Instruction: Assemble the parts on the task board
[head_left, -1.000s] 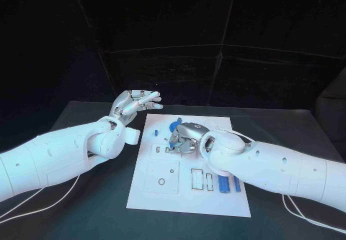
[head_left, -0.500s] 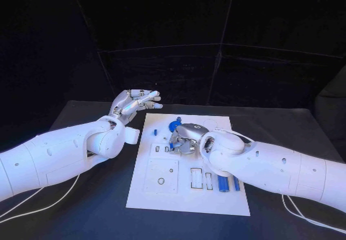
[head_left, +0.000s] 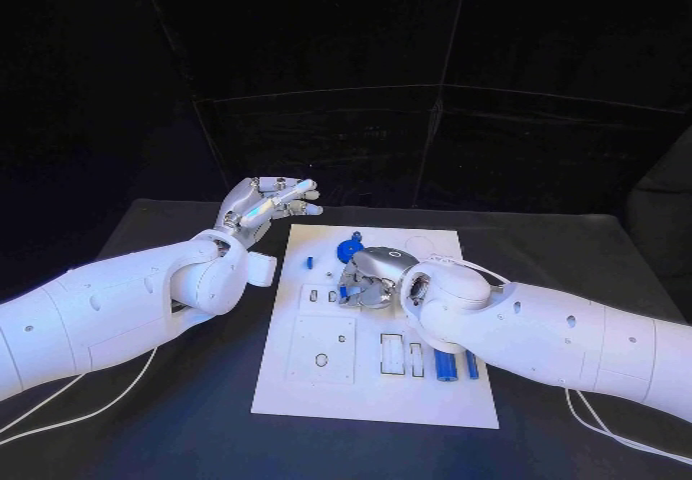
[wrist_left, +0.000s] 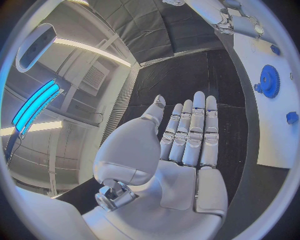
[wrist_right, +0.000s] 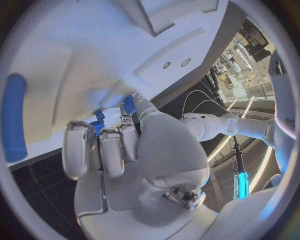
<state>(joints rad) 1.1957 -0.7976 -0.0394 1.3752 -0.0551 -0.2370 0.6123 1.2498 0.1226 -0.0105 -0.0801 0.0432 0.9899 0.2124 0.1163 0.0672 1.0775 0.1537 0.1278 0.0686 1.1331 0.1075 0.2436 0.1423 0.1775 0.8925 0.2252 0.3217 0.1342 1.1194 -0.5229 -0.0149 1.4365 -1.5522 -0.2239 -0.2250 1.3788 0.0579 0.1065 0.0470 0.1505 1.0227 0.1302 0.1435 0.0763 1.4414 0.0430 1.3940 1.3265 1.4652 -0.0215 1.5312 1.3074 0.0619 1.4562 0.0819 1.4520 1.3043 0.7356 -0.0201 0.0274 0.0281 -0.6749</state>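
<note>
The right hand (head_left: 378, 272) rests low on the middle of the task board (head_left: 325, 375), fingers curled down around a small blue part (wrist_right: 129, 104) at the fingertips; whether it is actually clamped cannot be told. The left hand (head_left: 263, 208) is raised beside the board's far left corner, fingers straight, close together, holding nothing. A blue gear (wrist_left: 269, 80) lies on the board's far end.

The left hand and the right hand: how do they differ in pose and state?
The left hand is raised beside the task board, fingers straight and together, holding nothing; the right hand is down on the board, fingers curled around a small blue part. Both are silver hands on white arms.
</note>
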